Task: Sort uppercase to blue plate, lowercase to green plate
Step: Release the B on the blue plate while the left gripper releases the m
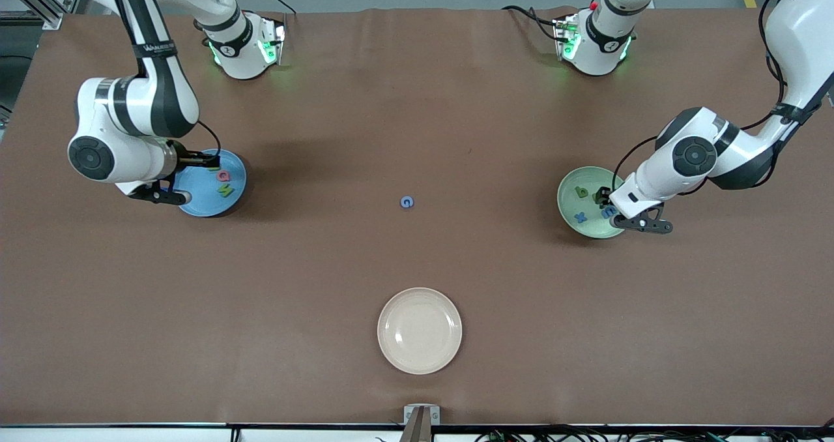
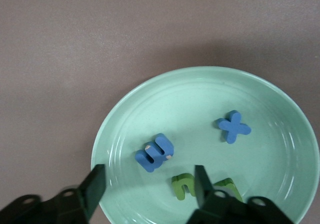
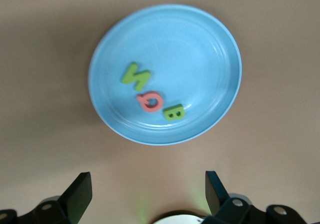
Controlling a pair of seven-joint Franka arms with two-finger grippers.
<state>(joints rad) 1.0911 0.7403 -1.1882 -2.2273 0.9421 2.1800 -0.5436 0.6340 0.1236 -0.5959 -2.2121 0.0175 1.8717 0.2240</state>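
Blue G [image 1: 407, 202] lies alone mid-table, plates well apart at either end; both hands [image 2: 147, 186] [image 3: 147, 191] released.

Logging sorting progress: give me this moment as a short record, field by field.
blue plate: holds green N, pink Q, green B
green plate: holds blue x, blue m, green u, green b
blue G: on the table between the two plates, unsorted
cream plate: nothing on it
left gripper: open, over green plate
right gripper: open, over blue plate
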